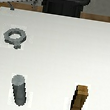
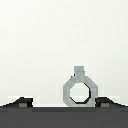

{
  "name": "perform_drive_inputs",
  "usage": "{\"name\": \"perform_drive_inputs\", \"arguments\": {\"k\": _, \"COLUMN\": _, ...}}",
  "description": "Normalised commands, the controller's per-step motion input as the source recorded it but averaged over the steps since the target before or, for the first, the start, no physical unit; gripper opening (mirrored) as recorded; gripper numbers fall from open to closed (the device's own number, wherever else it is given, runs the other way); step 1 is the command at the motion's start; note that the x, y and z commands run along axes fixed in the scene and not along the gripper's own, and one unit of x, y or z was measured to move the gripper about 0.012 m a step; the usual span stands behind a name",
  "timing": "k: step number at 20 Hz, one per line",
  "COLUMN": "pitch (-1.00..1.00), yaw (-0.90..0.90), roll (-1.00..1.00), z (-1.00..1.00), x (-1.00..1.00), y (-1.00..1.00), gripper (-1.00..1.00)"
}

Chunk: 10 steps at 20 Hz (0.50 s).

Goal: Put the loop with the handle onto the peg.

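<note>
The loop with the handle [image 1: 16, 36] lies flat on the white table at the exterior view's left, its stubby handle toward the near edge. The peg [image 1: 19, 90], a dark grey upright cylinder, stands nearer the front, below the loop in that view. In the wrist view the loop [image 2: 79, 90] shows from above, its round hole open. My gripper [image 2: 64, 102] is open, its dark fingertips [image 2: 22, 102] spread wide with the ring between their lines and nothing held. The gripper shows only partly in the exterior view.
A brown wooden block [image 1: 80, 100] stands upright at the front, toward the exterior view's right, level with the peg. The robot's dark base [image 1: 64, 3] sits at the far edge of the white table [image 1: 66, 52].
</note>
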Motion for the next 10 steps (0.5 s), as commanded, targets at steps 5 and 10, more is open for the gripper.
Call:
{"name": "perform_drive_inputs", "arguments": {"k": 5, "pitch": 0.0, "yaw": 0.0, "roll": 0.0, "z": 0.0, "x": 0.0, "y": -0.6, "gripper": 1.0}}
{"name": "perform_drive_inputs", "arguments": {"k": 10, "pitch": 0.0, "yaw": 0.0, "roll": 0.0, "z": 0.0, "x": 0.6, "y": 0.0, "gripper": 1.0}}
